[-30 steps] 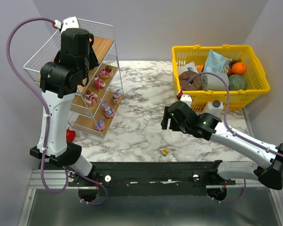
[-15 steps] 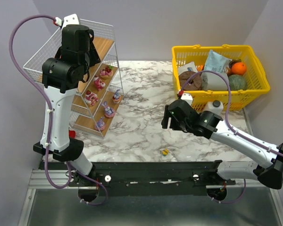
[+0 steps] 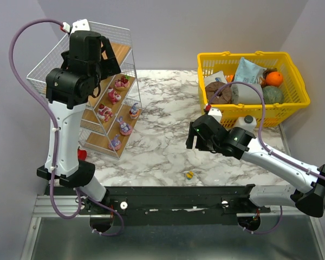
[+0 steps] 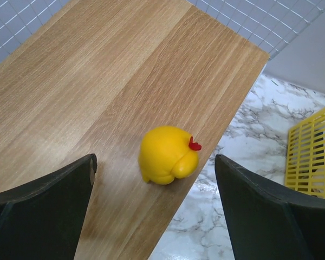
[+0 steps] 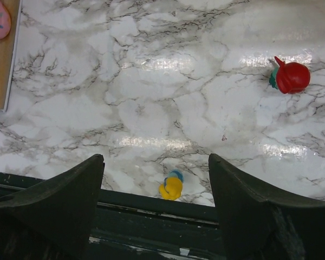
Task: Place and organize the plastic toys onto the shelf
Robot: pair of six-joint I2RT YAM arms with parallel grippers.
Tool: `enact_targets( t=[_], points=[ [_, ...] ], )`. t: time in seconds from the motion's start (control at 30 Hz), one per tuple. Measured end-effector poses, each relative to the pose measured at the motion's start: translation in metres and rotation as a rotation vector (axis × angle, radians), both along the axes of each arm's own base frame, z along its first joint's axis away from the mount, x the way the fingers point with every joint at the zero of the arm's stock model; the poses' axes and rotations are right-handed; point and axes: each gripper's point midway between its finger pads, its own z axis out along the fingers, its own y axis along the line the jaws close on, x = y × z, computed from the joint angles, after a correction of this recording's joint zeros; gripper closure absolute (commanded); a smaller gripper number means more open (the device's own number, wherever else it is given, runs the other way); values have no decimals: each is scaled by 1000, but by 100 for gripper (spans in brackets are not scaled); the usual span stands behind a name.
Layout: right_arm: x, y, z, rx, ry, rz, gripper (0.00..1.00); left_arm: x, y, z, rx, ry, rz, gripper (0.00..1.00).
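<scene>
A yellow duck with a red crest rests on the top wooden board of the shelf, near its right edge. My left gripper stands open around the duck, both fingers well clear of it. Several pink and purple figurines stand on the lower boards. On the marble table a small yellow and blue duck lies by the near rail. A small red toy lies further right. My right gripper hovers open and empty above the table.
A yellow basket of groceries stands at the back right, with a white bottle in front of it. A red object sits half hidden behind the left arm. The shelf's bottom corner shows in the right wrist view.
My left gripper has opened and let go of the yellow duck, which now rests on the top board. The right arm has hardly moved.
</scene>
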Motion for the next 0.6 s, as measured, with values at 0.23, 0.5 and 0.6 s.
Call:
enact_targets(
  t=[0.23, 0.5, 0.6],
  points=[
    [-9, 1, -9, -23, 38, 73, 5, -25, 2, 22, -32, -74, -46, 1],
    [-61, -11, -84, -87, 258, 258, 9, -80, -3, 66, -113, -284, -190, 1],
    [-81, -12, -104, -63, 334, 313, 10, -92, -5, 82, -126, -344, -234, 1]
  ],
)
